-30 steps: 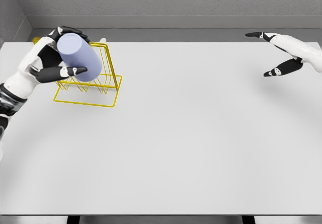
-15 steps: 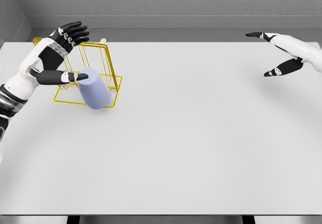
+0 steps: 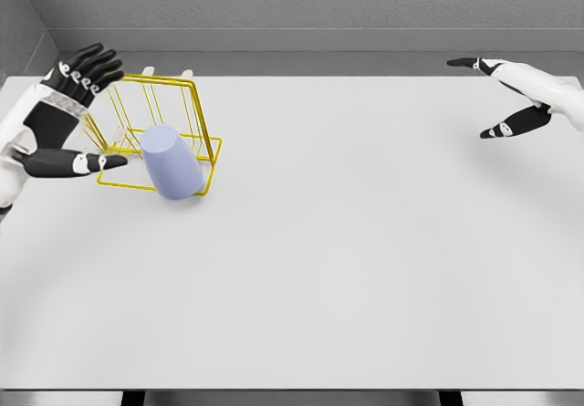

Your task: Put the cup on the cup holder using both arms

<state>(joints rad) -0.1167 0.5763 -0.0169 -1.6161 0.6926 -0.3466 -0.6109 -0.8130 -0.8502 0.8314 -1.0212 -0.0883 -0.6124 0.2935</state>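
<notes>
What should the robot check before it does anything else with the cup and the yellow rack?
1. Cup on the rack: ok, it rests on the rack's front part, at the near right corner of the base.
2. Cup steady: cannot tell, it leans a little and one view does not show how it is caught.
3. Left hand clear of the cup: ok, fingers spread, holding nothing, left of the rack.
4. Right hand out of the way: ok, open, at the table's far right.
5. Rack flat on the table: ok, its base frame looks level.
</notes>
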